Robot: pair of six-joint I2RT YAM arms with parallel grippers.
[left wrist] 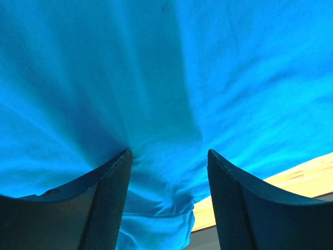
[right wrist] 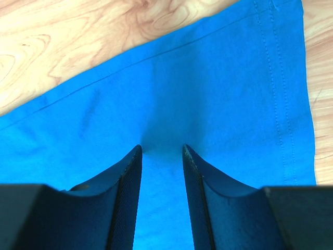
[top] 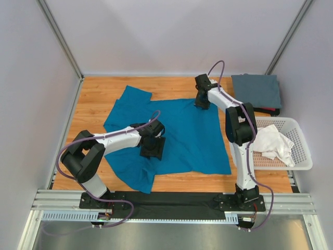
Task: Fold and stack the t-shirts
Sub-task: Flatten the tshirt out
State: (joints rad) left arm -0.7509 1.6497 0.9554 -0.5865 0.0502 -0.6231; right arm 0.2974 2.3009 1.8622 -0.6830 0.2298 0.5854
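The teal-blue t-shirt (top: 182, 135) lies spread on the wooden table, with one sleeve at the back left and one bunched at the front left. My left gripper (top: 152, 148) stands on its left-middle part; in the left wrist view the gripper (left wrist: 169, 152) is open, tips pressed into the cloth (left wrist: 156, 78), which puckers between them. My right gripper (top: 202, 101) stands on the shirt's far edge; in the right wrist view the gripper (right wrist: 162, 147) is open by a narrow gap, tips down on the flat cloth (right wrist: 208, 94) near its stitched hem. The slate grey t-shirt (top: 256, 90) lies folded at the back right. The white t-shirt (top: 271, 143) lies crumpled in the basket.
A white lattice basket (top: 302, 156) stands at the right edge of the table. A dark object with a red part (top: 270, 110) shows under the grey shirt. Bare wood (top: 104, 94) runs along the far and left sides. Grey walls enclose the table.
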